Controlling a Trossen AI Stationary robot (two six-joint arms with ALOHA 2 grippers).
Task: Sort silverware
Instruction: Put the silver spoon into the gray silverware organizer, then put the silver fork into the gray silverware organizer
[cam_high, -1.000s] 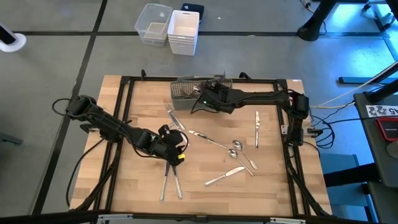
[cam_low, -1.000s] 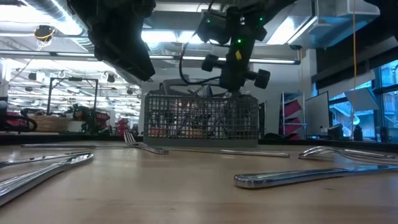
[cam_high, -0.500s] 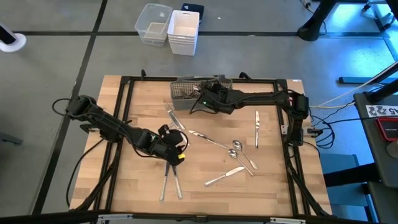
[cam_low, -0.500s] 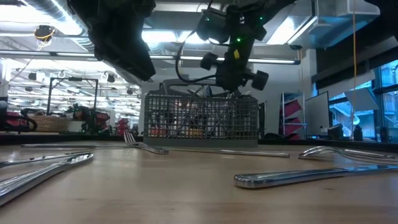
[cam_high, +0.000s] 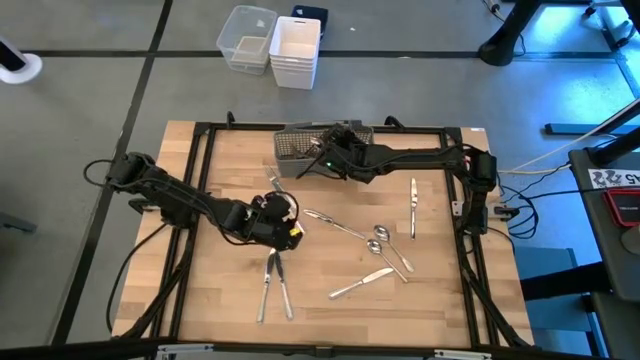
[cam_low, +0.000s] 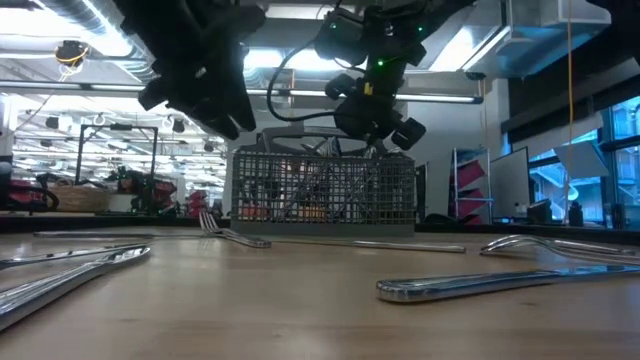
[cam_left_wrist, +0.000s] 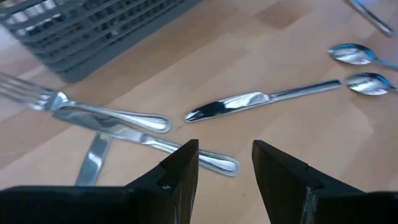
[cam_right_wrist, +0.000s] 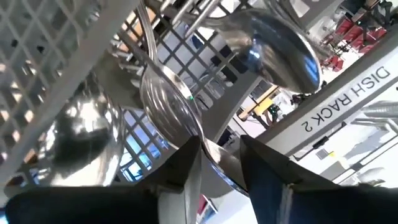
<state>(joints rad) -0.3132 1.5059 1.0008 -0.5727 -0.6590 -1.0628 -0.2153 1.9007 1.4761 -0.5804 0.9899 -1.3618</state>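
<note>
The grey wire-mesh caddy (cam_high: 308, 143) stands at the table's far edge with several spoons and forks (cam_right_wrist: 273, 43) upright inside. My right gripper (cam_right_wrist: 221, 171) hangs open over it, steeply tilted, with a shiny handle (cam_right_wrist: 214, 155) in the gap. My left gripper (cam_left_wrist: 225, 168) is open well above the wood, left of centre (cam_high: 275, 215). Ahead of it lie a knife (cam_left_wrist: 255, 102), two spoons (cam_left_wrist: 360, 68) and a fork (cam_left_wrist: 43, 99). More silverware lies flat: a knife (cam_high: 412, 205), another knife (cam_high: 362, 283) and a pair near the front (cam_high: 272, 290). My right gripper has a piece's handle (cam_right_wrist: 214, 155) standing between its open fingers inside the caddy. I cannot tell whether either finger touches it.
Black frame rails (cam_high: 200, 190) run along the table's left, right and far sides. White plastic bins (cam_high: 285, 45) stand on the floor beyond the far edge. Bare wood lies at the table's near right (cam_high: 440, 300). In the low view a knife (cam_low: 480, 285) lies close in front.
My left gripper has moved toward the table's far edge, away from the pair of pieces near the front and closer to the fork by the caddy. My right gripper has tipped a little above the caddy.
</note>
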